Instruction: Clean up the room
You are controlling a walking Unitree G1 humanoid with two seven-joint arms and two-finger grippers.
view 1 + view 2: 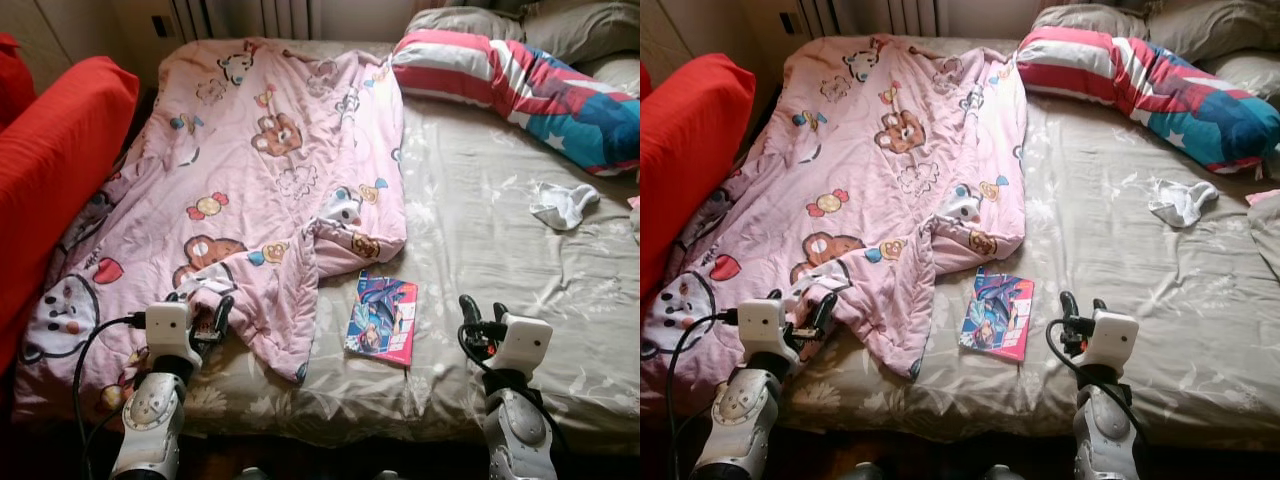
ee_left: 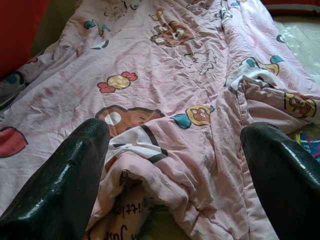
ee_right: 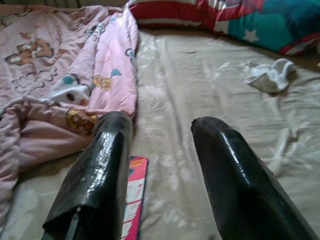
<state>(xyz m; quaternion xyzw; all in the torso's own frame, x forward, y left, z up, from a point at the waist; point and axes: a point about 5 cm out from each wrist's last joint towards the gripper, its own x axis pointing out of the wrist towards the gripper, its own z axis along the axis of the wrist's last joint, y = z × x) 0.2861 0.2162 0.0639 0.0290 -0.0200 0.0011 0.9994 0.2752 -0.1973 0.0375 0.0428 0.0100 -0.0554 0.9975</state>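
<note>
My left jaws (image 1: 215, 318) are gaping wide over the rumpled pink quilt (image 1: 262, 160); right jaws (image 1: 480, 312) hanging apart, empty, beside the glossy book (image 1: 382, 317).

Striped pillow (image 1: 530, 85) cut off rightward

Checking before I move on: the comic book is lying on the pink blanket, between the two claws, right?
Not quite. The comic book lies on the bare beige sheet, just beside the pink blanket's edge, as the left eye view shows. It is between the left claw and right claw.
</note>
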